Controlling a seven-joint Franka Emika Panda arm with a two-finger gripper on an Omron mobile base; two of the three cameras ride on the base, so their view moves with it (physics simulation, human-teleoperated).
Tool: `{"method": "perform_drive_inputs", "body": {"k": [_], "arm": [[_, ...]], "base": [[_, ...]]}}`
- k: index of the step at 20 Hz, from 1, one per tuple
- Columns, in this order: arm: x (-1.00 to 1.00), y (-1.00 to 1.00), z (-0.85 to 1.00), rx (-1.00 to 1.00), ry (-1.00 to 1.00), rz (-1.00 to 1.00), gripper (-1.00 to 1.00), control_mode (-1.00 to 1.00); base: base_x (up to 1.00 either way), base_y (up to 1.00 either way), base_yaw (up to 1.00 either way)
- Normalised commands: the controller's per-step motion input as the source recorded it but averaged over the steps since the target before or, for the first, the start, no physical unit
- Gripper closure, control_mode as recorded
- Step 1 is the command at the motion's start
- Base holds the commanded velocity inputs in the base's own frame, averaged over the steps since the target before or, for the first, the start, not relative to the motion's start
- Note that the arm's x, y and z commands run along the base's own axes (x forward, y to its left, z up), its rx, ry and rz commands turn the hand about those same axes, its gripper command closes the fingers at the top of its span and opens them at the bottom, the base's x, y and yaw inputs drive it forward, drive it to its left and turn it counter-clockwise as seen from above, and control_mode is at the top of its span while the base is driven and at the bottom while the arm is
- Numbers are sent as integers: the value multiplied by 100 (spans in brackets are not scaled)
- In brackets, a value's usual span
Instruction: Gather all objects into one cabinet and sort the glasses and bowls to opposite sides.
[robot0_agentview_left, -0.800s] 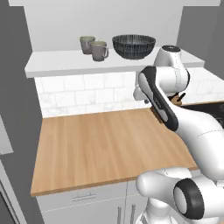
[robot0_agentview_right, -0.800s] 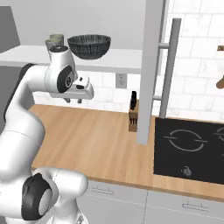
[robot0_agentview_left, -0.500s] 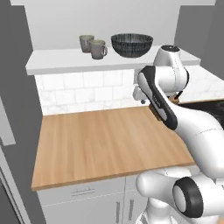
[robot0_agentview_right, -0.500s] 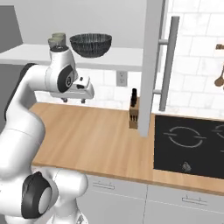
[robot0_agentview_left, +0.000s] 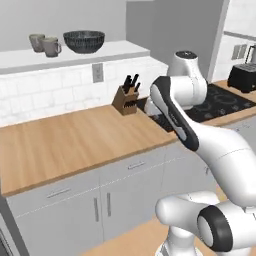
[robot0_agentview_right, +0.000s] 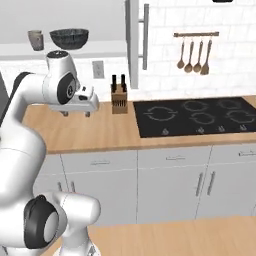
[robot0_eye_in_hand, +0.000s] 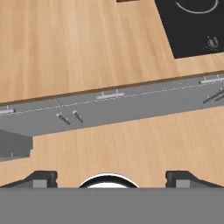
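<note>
Overhead, arm bent above the floor in front of the wooden counter, jaws wide apart and empty, pointing down

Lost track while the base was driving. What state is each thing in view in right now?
gripper: open, empty, above the floor in front of the wooden counter.
two mugs: upright, side by side on the white shelf.
dark bowl: upright on the shelf, right of the mugs.
knife block: upright on the counter, knives in.
stove: nothing on it.
</note>
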Motion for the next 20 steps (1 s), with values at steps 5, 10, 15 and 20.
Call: {"method": "perform_drive_inputs", "body": {"k": [5, 10, 15, 20], "arm": [[0, 0, 0, 0, 0, 0, -100, 100], [0, 0, 0, 0, 0, 0, -100, 100], [0, 0, 0, 0, 0, 0, -100, 100], [0, 0, 0, 0, 0, 0, -100, 100]], "base": [[-62, 0, -76], [-26, -18, -78], [0, -66, -73], [14, -89, -55]]}}
